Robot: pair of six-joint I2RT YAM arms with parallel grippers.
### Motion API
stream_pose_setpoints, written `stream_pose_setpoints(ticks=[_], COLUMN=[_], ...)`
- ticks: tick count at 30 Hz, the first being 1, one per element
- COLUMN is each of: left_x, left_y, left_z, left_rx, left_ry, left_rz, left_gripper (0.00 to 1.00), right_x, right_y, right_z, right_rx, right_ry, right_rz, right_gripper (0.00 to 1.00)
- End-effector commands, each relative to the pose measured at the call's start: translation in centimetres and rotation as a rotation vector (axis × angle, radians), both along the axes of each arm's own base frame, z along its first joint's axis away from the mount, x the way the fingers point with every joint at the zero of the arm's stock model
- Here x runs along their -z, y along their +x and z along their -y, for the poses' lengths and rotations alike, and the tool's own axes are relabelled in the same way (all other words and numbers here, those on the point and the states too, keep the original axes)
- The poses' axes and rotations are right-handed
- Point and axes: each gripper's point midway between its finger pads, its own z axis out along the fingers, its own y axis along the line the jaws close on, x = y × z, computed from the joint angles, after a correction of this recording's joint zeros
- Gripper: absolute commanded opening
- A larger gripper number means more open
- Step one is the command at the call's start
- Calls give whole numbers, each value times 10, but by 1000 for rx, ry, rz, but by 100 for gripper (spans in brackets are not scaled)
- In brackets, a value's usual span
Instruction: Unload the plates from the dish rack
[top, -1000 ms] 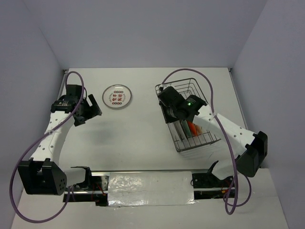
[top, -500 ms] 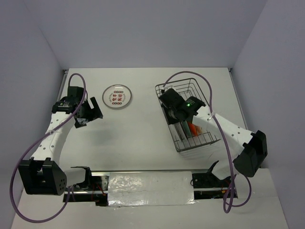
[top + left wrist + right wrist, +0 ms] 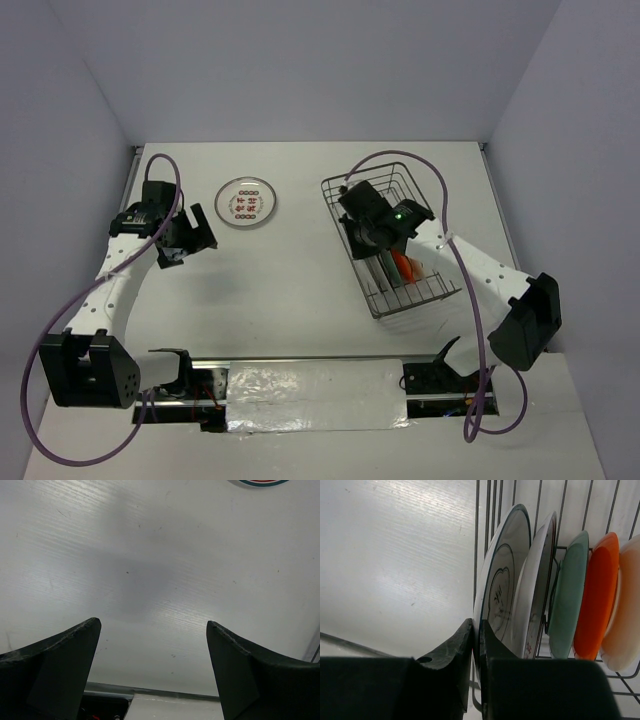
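In the left half of the frame, the left claw (image 3: 152, 624) hangs wide open over the counter (image 3: 300, 270), near a white plate (image 3: 246, 203) lying flat. To the right, the right claw (image 3: 476, 627) pinches the leftmost upright plate (image 3: 502, 580) in the dish rack (image 3: 408, 298), beside the other plates (image 3: 570, 595).

Lab bench; bare white table (image 3: 300, 285), plain walls (image 3: 300, 70).

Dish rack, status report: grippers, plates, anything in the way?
Right gripper shut on dark-rimmed plate, upright in dish rack. Left gripper open, empty, over table. Red-marked plate already out. White plate close beside the gripped one.
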Motion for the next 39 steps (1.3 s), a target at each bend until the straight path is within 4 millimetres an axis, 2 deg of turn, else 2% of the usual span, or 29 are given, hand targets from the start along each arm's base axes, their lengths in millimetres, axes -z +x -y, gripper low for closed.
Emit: stream_pose_setpoints(ticks=[1, 3, 4, 6, 7, 9, 10, 12, 13, 14, 15, 16, 17, 18, 19, 20, 21, 23, 24, 26, 27, 29, 31, 33, 38, 39], left_x=[-10, -13, -19, -24, -33, -41, -53, -68, -85, -93, -106, -121, -132, -142, -148, -151, -156, -164, -169, -168, -167, -163, -156, -154, -145, -143], left_y=[5, 6, 8, 9, 12, 13, 18, 20, 25, 26, 25, 29, 26, 33, 33, 34, 33, 36, 40, 39, 39, 39, 39, 35, 34, 33], left_z=[2, 2, 2, 5, 6, 13, 17, 34, 42, 49, 72, 83, 103, 114, 122, 128, 134, 136, 132, 121, 118, 111, 116, 126, 133, 133], left_rx=[25, 24, 24, 30, 28, 38, 38, 73, 74, 85, 150, 151, 210, 202, 214, 218, 224, 201, 167, 96, 63, 11, 8, 51, 79, 84], left_ry=[-4, -5, -5, -24, -31, -68, -91, -182, -231, -277, -359, -404, -502, -590, -649, -692, -738, -776, -759, -739, -736, -717, -751, -783, -768, -762], left_rz=[28, 33, 43, 44, 63, 67, 92, 111, 143, 154, 164, 187, 188, 218, 221, 214, 203, 207, 224, 211, 206, 212, 196, 179, 158, 157], left_gripper=[99, 100, 100, 99, 99, 99, 100, 99, 99, 100, 99, 100, 100, 99, 99, 99, 99, 100, 100, 100, 100, 100, 99, 99, 95, 95], right_x=[-58, -74, -92, -111, -136, -157, -186, -205, -232, -241, -246, -258, -258, -253, -247, -239, -219, -209, -200, -194, -181, -181, -172, -172, -167, -172], right_y=[11, 10, 10, 10, 8, 7, 1, -3, -16, -23, -27, -40, -46, -47, -61, -42, -34, -23, -7, 0, 4, -1, -10, -18, -25, -27], right_z=[-12, -13, -14, -13, -10, -11, -11, -19, -30, -39, -51, -66, -75, -85, -99, -90, -92, -86, -71, -63, -62, -63, -80, -98, -137, -143], right_rx=[-56, -55, -51, -29, -17, -3, -20, -62, -142, -223, -292, -392, -489, -542, -630, -624, -627, -636, -549, -573, -565, -603, -664, -724, -861, -880], right_ry=[103, 131, 152, 177, 197, 219, 263, 301, 379, 401, 421, 449, 424, 386, 336, 150, 26, -191, -325, -467, -510, -508, -468, -452, -385, -367], right_rz=[128, 144, 168, 178, 199, 204, 226, 222, 232, 240, 240, 265, 291, 315, 342, 463, 494, 610, 674, 742, 758, 792, 829, 882, 883, 887], right_gripper=[3, 3, 3, 3, 3, 4, 4, 4, 4, 3, 2, 0, 0, 0, 0, 0, 0, 0, 0, 0, 0, 0, 0, 0, 0, 0])
